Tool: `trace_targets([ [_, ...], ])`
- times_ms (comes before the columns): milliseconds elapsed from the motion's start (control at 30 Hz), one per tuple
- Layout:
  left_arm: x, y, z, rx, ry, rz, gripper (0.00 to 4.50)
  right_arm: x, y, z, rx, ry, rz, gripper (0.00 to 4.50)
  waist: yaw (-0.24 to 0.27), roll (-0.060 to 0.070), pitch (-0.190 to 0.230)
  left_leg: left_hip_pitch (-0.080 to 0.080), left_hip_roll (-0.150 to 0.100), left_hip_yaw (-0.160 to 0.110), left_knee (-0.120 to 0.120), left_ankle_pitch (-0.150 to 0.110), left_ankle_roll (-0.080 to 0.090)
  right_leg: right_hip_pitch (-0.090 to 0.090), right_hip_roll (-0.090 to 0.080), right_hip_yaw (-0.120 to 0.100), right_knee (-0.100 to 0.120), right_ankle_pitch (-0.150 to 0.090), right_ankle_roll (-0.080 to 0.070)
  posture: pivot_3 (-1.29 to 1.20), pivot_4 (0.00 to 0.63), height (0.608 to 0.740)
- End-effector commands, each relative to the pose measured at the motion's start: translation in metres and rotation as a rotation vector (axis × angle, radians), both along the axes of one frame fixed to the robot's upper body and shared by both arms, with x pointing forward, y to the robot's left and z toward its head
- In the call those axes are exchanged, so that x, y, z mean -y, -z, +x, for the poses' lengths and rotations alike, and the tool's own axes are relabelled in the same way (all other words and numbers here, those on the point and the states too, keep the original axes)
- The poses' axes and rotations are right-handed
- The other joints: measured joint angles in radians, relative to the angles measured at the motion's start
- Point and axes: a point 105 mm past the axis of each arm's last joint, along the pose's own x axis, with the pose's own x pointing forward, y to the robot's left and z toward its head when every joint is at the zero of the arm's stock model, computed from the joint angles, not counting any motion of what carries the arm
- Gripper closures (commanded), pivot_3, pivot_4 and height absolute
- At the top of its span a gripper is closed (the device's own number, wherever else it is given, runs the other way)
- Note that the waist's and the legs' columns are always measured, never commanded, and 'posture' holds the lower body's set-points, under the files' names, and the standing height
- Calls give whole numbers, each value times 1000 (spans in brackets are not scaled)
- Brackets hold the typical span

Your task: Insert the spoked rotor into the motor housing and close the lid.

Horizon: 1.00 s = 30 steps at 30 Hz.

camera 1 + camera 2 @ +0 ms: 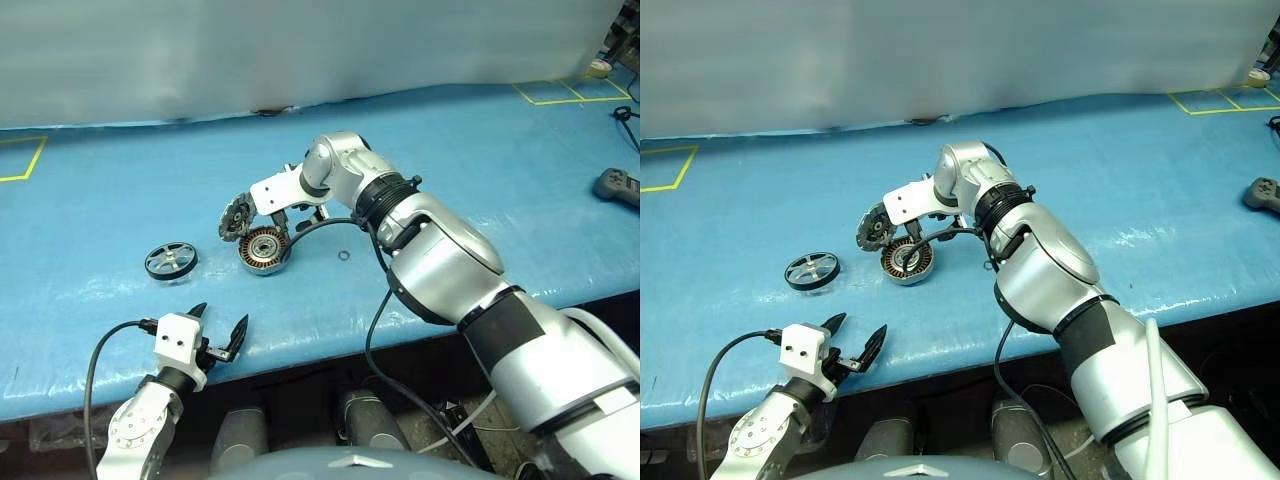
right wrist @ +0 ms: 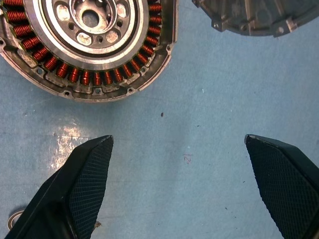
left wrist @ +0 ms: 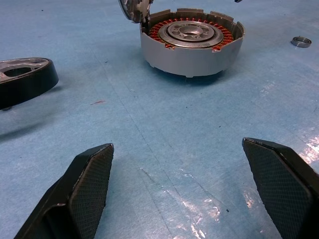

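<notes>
Spoked rotor (image 1: pixel 171 261) lies flat on the blue table (image 1: pixel 480 180), farthest left, apart from both grippers. No writing is legible anywhere. Near the front edge, the left gripper (image 1: pixel 219 331) sits low spread wide, empty. Right of the rotor, the motor housing (image 1: pixel 265 250) sits with its lid (image 1: pixel 236 217) raised; the right gripper (image 1: pixel 295 222) hangs just above, fingers wide, holding nothing.

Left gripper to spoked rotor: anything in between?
Nothing: bare blue table between the open left gripper and the spoked rotor, seen in the left eye view.
</notes>
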Motion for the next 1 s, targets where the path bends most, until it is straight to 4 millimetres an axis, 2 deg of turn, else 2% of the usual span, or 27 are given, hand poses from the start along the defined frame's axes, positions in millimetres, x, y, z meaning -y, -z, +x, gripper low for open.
trace_targets([
  [33,2,-18,3,78,-1,10,0,-13,-19,-1,41,-36,25,36,1,0,0,0,0,0,0,0,0,0,0,0,0,0,0,0,150,740],
  [433,1,-20,-1,81,-31,4,0,-13,-12,-4,23,-50,5,36,1,0,0,0,0,0,0,0,0,0,0,0,1,0,0,0,150,740],
  [1000,2,-20,2,81,-18,6,0,-7,-14,0,16,-26,33,36,1,0,0,0,0,0,0,0,0,0,0,0,1,0,0,0,150,740],
])
